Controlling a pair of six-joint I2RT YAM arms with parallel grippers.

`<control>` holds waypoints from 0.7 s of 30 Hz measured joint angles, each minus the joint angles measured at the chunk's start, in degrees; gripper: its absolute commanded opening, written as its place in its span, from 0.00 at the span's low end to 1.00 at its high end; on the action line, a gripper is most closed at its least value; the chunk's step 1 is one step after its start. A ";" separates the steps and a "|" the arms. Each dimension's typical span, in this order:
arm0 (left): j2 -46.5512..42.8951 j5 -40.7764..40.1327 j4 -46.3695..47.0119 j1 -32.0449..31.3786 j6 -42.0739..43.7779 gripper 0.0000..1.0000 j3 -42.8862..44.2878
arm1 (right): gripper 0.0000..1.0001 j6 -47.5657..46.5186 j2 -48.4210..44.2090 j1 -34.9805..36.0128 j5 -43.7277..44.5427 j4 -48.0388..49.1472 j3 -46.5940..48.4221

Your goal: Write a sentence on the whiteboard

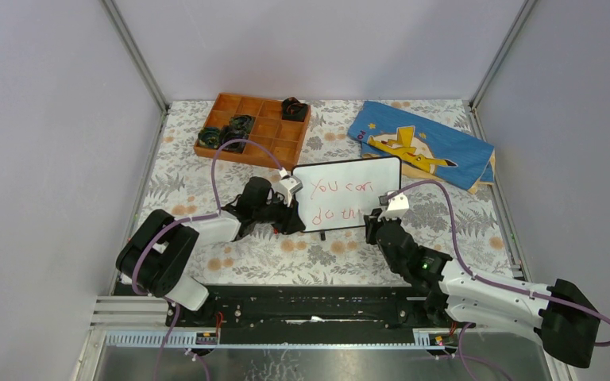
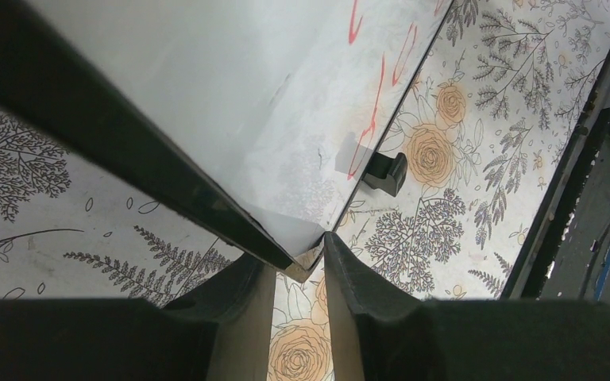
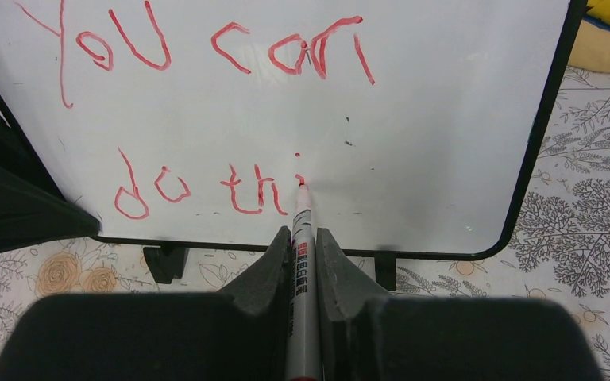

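The whiteboard (image 1: 348, 194) stands upright on its two little black feet near the middle of the flower-patterned desk (image 1: 318, 258), with its white face turned toward the arms. The left claw (image 1: 290, 208) is closed on the whiteboard's left edge. In the left wrist view the lower corner of the black frame is pinched between the two fingers (image 2: 357, 294), and one foot (image 2: 387, 173) shows just beyond them.

The right claw (image 3: 303, 242) is in front of the whiteboard's lower right part. It is clamped around a marker (image 3: 301, 238) that runs out between its fingers, and the red tip touches the white surface. The sentence (image 3: 242, 194) is thin red handwriting in two lines, "You can" on the upper line and "do thi" on the lower one. The marker tip rests at the top of the "i" stroke, with the dot just above it.

Behind the whiteboard to the left lies an orange tray (image 1: 254, 131) split into compartments, a few of which hold dark things too small to make out. Behind the whiteboard to the right, near its upper corner but apart from it, lies a blue cloth (image 1: 437, 147) with a yellow figure on it
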 measured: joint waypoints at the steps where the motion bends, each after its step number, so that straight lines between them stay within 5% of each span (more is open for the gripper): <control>1: 0.00 -0.02 0.00 0.02 0.00 0.34 0.00 | 0.00 0.11 -0.02 0.00 -0.13 -0.20 -0.04; 21: 0.00 -0.20 -0.09 -0.22 0.00 0.34 0.00 | 0.00 2.49 -2.34 0.00 -1.84 -3.37 -1.66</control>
